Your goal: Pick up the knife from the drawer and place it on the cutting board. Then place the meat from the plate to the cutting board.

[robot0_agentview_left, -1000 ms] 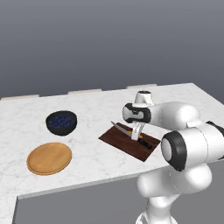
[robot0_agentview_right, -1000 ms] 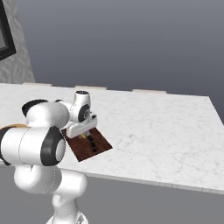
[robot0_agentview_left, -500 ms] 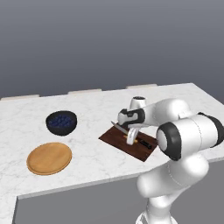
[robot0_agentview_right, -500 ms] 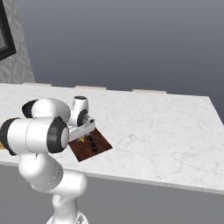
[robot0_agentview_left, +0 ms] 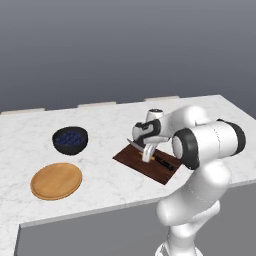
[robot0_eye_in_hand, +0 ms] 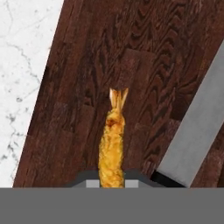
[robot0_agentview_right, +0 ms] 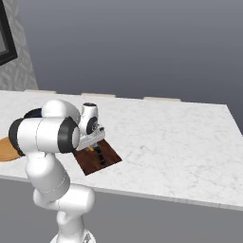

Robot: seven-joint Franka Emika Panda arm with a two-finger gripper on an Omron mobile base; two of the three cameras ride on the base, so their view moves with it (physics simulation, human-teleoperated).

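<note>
Glossy white rounded arm [robot0_agentview_left: 200, 145] — dark joint bands, bulbous links — on a white pedestal.

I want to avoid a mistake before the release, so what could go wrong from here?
1. The meat hangs in the shut gripper over the cutting board; dropped from height, it might bounce or roll off onto the counter.
2. The knife blade lies close beside it, so the piece may land on the blade, or the fingers may nudge the knife.

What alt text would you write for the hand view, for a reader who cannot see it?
An orange-yellow piece of meat is held in the shut gripper just above a dark brown cutting board. The knife lies with its grey blade on the board beside it, and white marble counter shows along one edge.
</note>
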